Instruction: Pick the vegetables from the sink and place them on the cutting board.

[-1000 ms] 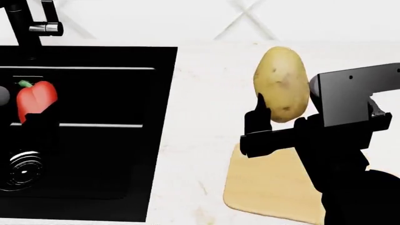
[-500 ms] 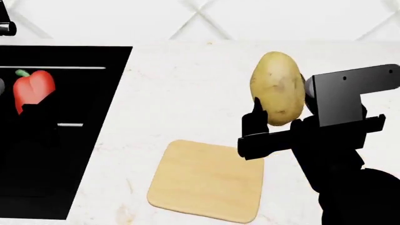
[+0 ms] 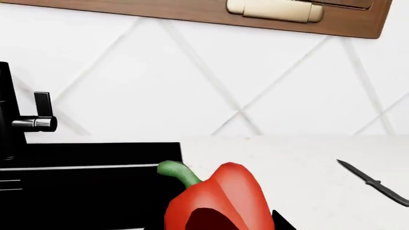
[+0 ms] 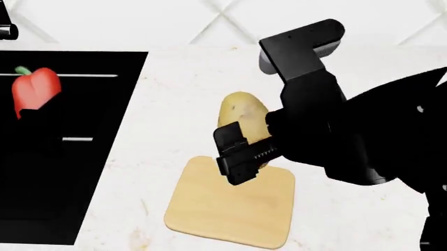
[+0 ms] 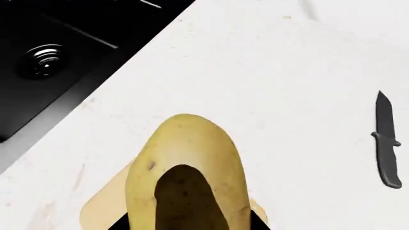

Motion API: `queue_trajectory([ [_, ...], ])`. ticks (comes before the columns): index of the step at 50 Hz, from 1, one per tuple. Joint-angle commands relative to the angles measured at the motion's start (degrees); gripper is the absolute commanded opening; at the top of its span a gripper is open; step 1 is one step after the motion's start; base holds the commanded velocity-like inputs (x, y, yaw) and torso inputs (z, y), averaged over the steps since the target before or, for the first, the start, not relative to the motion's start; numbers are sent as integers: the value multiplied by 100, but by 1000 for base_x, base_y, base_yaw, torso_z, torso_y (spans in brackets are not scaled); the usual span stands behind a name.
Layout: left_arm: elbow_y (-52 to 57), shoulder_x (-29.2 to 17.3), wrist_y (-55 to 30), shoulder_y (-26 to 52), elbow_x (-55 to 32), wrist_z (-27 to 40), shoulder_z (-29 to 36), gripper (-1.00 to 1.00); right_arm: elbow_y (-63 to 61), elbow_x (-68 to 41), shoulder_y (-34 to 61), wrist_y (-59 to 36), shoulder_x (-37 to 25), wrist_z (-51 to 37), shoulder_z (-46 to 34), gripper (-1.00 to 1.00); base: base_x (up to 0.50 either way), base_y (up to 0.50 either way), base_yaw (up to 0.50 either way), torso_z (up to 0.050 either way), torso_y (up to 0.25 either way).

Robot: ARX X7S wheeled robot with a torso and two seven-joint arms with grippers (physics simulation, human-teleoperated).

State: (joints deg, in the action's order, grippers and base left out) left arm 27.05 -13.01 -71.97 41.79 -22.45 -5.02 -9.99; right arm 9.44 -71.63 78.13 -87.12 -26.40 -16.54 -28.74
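Observation:
The yellowish-brown potato (image 4: 242, 116) hangs upright just above the far edge of the tan cutting board (image 4: 227, 212), with my right gripper (image 4: 246, 145) shut on it. In the right wrist view the potato (image 5: 185, 165) covers most of the cutting board (image 5: 102, 206). The red bell pepper (image 4: 35, 90) with its green stem is held up over the black sink (image 4: 84, 172). My left gripper (image 3: 221, 226) is shut on the bell pepper (image 3: 221, 199); its fingers barely show against the dark basin.
A black knife (image 5: 386, 143) lies on the white counter (image 4: 188, 104) to the right of the board. The dark faucet (image 3: 16, 120) stands behind the sink, and the round drain (image 5: 41, 57) sits in the basin. A tiled wall rises behind the counter.
My right arm has swung left and down, bringing the potato from beside the board to just over it. The pepper has risen slightly. Earlier, the head view shifted right.

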Motion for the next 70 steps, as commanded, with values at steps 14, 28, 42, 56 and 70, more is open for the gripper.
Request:
queue_trajectory([
  [14, 107, 25, 117, -187, -204, 28, -24, -100, 2116, -1205, 1624, 82, -187, 347, -2800, -100, 0, 0, 0, 0, 0],
  [28, 78, -23, 220, -311, -239, 21, -61, -100, 2419, -771, 1513, 424, 92, 1089, -3339, -100, 0, 0, 0, 0, 0],
  [42, 94, -42, 219, -329, -278, 63, -27, -100, 2395, -827, 1433, 511, 97, 1141, -3402, -100, 0, 0, 0, 0, 0],
  [56, 48, -39, 295, -358, -307, 81, 27, -100, 2266, -898, 1547, 525, 41, 1131, -3414, 100, 0, 0, 0, 0, 0],
  [70, 84, -37, 231, -309, -379, 117, 92, -100, 2209, -912, 1923, 901, -111, 1019, -3125, 100, 0, 0, 0, 0, 1],
])
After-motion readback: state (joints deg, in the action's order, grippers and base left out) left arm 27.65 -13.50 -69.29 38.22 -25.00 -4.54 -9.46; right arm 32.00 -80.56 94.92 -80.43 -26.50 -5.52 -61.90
